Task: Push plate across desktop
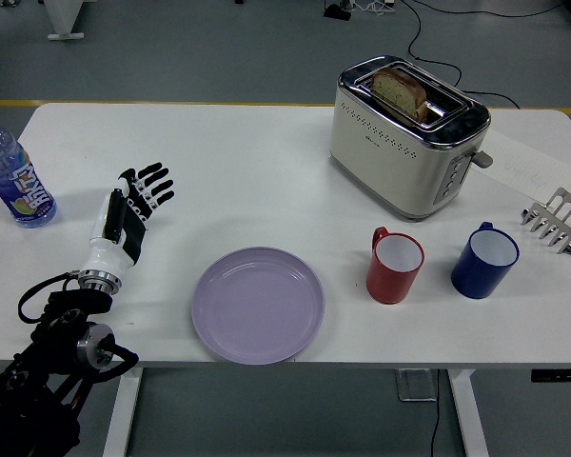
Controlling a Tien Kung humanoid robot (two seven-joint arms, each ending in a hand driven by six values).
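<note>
A lilac plate (258, 305) lies flat near the table's front edge, a little left of centre. My left hand (129, 211) hovers over the table well to the plate's left, apart from it, with fingers spread and nothing in them. Its black forearm comes up from the lower left corner. The right arm does not show.
A water bottle (11, 177) stands at the far left. Right of the plate are a red mug (394, 267) and a blue mug (484, 261). A toaster (406, 134) holding bread sits behind them, with a metal rack (557, 220) and paper at the right edge.
</note>
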